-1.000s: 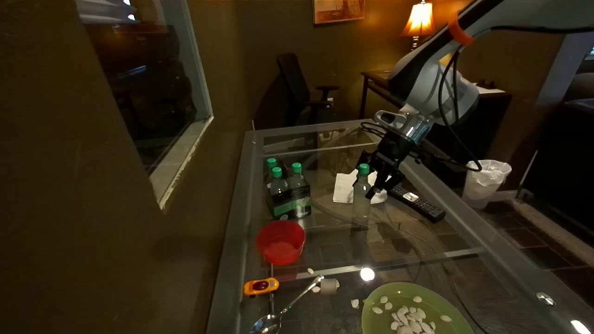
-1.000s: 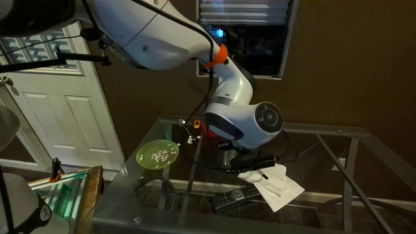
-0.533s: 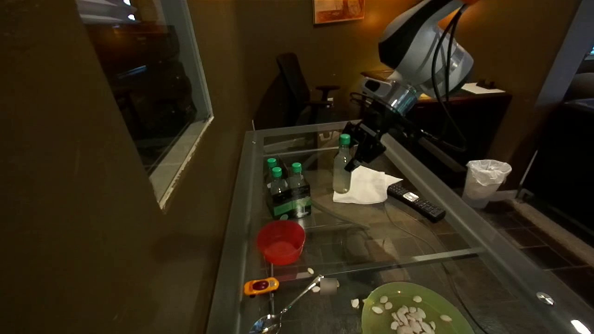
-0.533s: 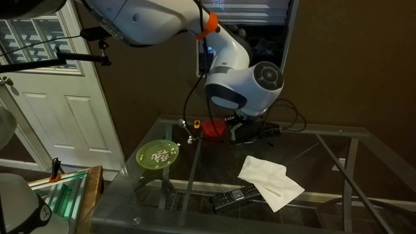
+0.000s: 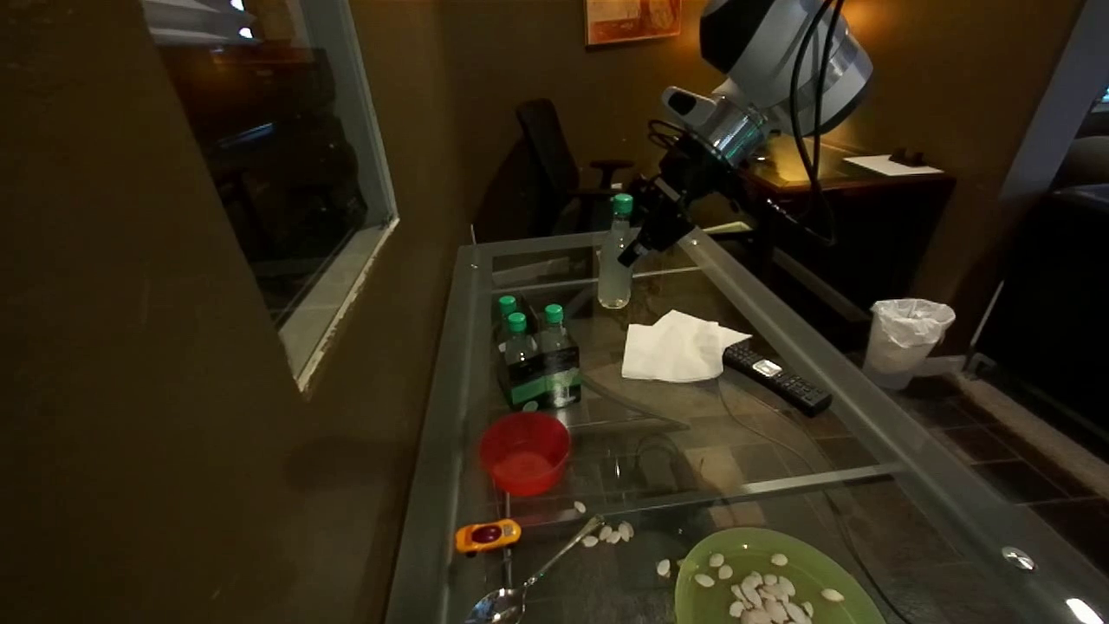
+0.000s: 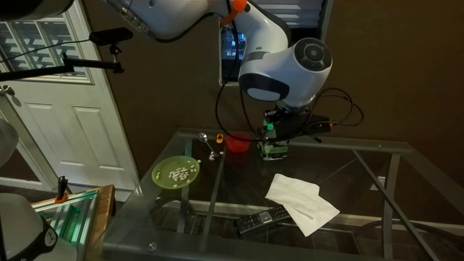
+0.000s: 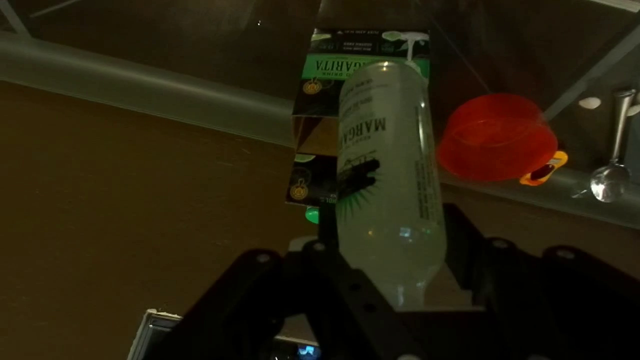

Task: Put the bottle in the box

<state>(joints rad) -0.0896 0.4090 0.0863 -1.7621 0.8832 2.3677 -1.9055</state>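
Note:
My gripper (image 7: 390, 220) is shut on a pale bottle (image 7: 385, 140), one finger on each side of it. In an exterior view the bottle (image 5: 614, 282), with its green cap up, hangs nearly upright above the table in the gripper (image 5: 627, 232). The dark box (image 5: 544, 381) with a green band stands on the table, holding three bottles (image 5: 520, 347) with green caps. The box also shows in an exterior view (image 6: 276, 152), below the gripper. In the wrist view the held bottle covers part of the box (image 7: 320, 92); an open brown compartment (image 7: 320, 135) shows beside the bottle.
A red cup (image 5: 526, 451) stands close to the box. A toy car (image 5: 488, 536), a spoon (image 5: 563, 552) and a green plate (image 5: 706, 598) with white pieces lie further along. White paper (image 5: 676, 348) and a remote (image 5: 780, 380) lie on the glass table; a wall runs behind the box.
My gripper has lifted the bottle well above the table and carried it toward the wall and the box side. The box, its bottles and the other things have not moved.

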